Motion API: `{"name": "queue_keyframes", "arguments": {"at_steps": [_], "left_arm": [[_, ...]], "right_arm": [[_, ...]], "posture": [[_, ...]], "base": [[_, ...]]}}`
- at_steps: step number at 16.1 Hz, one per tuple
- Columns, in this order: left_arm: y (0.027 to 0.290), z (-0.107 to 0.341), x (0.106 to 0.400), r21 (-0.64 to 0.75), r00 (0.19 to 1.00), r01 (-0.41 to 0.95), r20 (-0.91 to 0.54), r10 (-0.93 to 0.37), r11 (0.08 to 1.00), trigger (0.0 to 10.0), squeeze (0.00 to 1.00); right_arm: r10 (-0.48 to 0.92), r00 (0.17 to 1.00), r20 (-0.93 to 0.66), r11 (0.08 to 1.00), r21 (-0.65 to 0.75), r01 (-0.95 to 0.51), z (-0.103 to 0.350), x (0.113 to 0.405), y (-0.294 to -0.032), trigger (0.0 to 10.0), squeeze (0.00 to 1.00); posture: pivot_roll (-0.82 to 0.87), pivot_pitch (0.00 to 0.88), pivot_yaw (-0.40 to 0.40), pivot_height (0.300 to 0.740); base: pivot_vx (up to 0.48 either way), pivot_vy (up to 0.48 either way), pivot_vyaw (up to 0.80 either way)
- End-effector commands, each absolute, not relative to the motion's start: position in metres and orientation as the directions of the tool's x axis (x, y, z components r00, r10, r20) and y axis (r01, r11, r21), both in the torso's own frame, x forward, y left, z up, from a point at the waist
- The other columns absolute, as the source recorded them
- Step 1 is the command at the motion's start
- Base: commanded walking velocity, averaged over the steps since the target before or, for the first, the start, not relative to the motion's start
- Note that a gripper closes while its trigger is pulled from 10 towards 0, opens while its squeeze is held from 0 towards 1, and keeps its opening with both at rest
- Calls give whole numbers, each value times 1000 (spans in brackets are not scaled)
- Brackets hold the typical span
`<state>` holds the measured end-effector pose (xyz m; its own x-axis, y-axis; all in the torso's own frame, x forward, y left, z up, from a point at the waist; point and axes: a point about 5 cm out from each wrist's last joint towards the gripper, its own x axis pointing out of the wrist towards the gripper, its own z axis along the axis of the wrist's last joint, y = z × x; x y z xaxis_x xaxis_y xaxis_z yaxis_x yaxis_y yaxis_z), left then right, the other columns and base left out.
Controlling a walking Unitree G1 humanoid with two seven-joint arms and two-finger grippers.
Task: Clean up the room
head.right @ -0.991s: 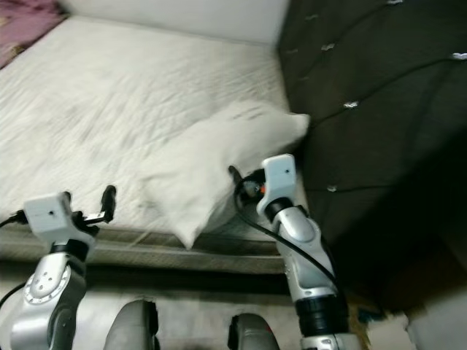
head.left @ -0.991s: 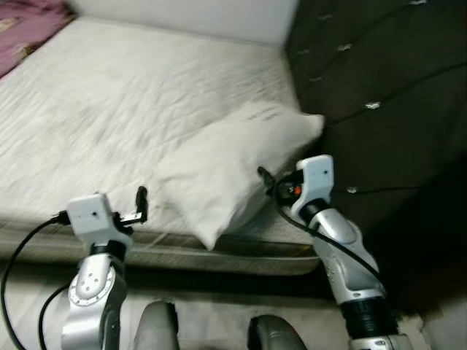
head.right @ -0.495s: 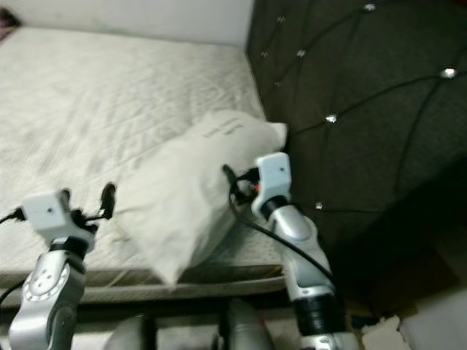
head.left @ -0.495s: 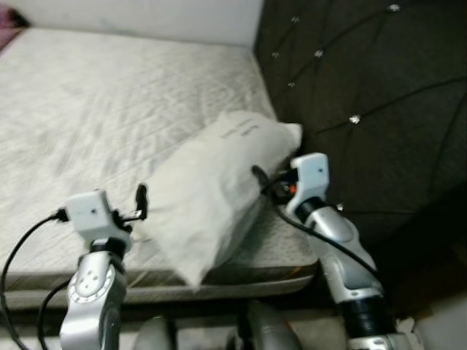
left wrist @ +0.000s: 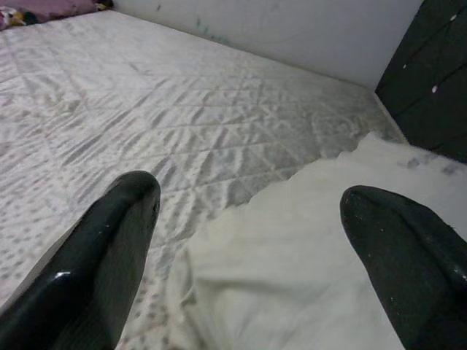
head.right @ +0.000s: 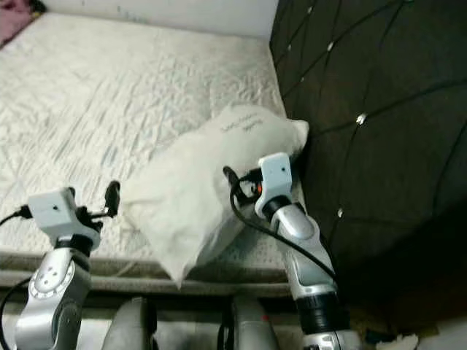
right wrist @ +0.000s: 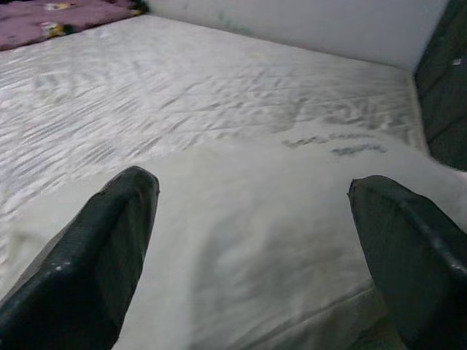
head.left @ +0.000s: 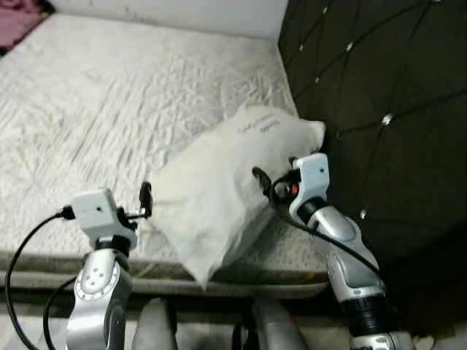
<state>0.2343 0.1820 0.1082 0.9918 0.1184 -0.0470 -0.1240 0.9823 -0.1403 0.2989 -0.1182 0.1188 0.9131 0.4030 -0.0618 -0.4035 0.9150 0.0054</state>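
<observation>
**Both tools spread at the pillow on the bare mattress**

At the far left corner I see a scrap of pink bedding (head.left: 18, 14) at the mattress edge. The mattress (head.left: 95, 102) itself is a white quilted surface with a diamond stitch pattern, running back to a pale wall (head.left: 168, 11). My left tool (left wrist: 248, 248) sits low near the front edge of the bed, its fingers (left wrist: 109, 240) spread wide apart, pointing at the pillow's near corner. The white pillow (head.left: 226, 182) lies slantwise on the mattress, its far end with printed lettering resting by the headboard, its near corner hanging over the bed's front edge. My right tool (right wrist: 248, 240) is just beside the pillow's right flank, fingers (right wrist: 102, 240) also wide apart, nothing gripped. On the right stands the dark tufted headboard (head.left: 379, 95), studded with shiny buttons.
</observation>
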Motion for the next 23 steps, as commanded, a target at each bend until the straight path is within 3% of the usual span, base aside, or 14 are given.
{"name": "queue_keyframes", "arguments": {"at_steps": [1, 6, 10, 12, 16, 19, 23], "left_arm": [[182, 106, 233, -120, 989, -142, -65, 134, 983, 10000, 0], [190, 106, 234, -90, 975, -216, -76, 210, 972, 10000, 0], [198, 103, 231, -46, 947, -305, -121, 298, 951, 10000, 0], [199, 104, 229, -47, 942, -318, -128, 310, 947, 10000, 0], [198, 101, 219, -38, 934, -329, -161, 319, 944, 10000, 0], [199, 101, 213, -34, 929, -335, -176, 324, 942, 10000, 0], [199, 104, 208, -30, 925, -342, -185, 331, 939, 10000, 0]], "right_arm": [[426, 899, -105, 904, 17, -427, 112, 298, -118, 10000, 0], [547, 809, -216, 833, 38, -552, 98, 300, -103, 10000, 0], [698, 652, -296, 691, 40, -721, 89, 291, -88, 10000, 0], [723, 614, -316, 656, 37, -754, 86, 288, -83, 10000, 0], [691, 634, -346, 683, 25, -730, 83, 297, -73, 10000, 0], [653, 694, -303, 736, 36, -676, 88, 306, -66, 10000, 0], [653, 693, -307, 744, 88, -662, 83, 302, -58, 10000, 0]], "posture": [[-46, 33, -102, 605], [-42, 43, -104, 595], [-42, 46, -104, 595], [-35, 48, -104, 595], [-9, 59, -105, 595], [11, 74, -105, 595], [29, 95, -102, 566]], "base": [[0, 0, 0], [0, 0, 0], [0, 0, 0], [0, 0, 0], [0, 0, 200], [0, 0, 0], [0, 0, 0]]}}
